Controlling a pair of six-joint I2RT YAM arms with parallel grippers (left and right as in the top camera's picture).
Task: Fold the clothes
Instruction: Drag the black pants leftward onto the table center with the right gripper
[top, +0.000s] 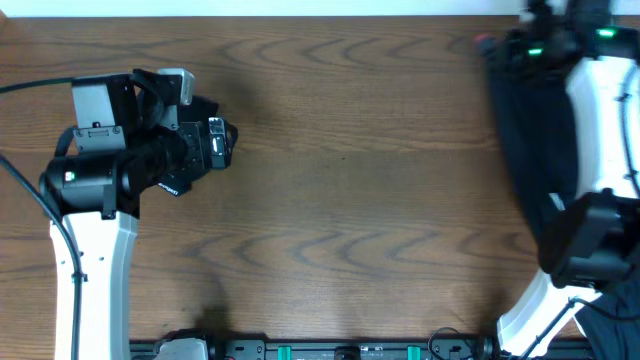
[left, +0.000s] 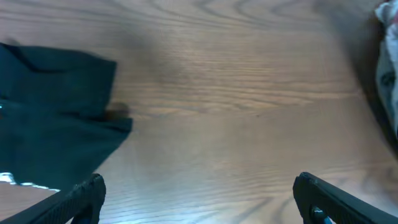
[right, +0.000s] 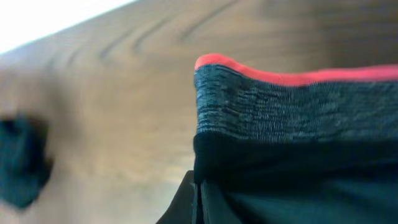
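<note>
Besides a dark cloth on the desk's left side, one garment (top: 510, 150), dark with a grey waistband (right: 273, 112) edged in red, is all that shows of the clothes. It sits along the desk's (top: 350, 200) right side, stretched in a long dark strip under the right arm, not folded. The right gripper (right: 196, 199) is clenched on the dark fabric just below the waistband. Its fingers are pressed together with only a thin pinch of cloth between them. The left gripper (left: 199, 186) waits toward the desk's left side, well apart from the garment, with its fingers spread wide and nothing between them.

The main risk is that narrow pinch. If the right arm drags the garment toward the desk's middle, the fabric's weight and its rub on the wood could pull it free, dropping it in a heap. A one-point hold also lets the cloth bunch or twist as it moves, which would leave a crooked shape to fold. Part of the garment seems to lie close to the desk's right edge, though I cannot tell how much. A slip there could let it slide off and out of reach. The fabric also runs under the right arm's own links, so it could snag on them. Bringing the left gripper in late would leave the waistband sagging on one side.
</note>
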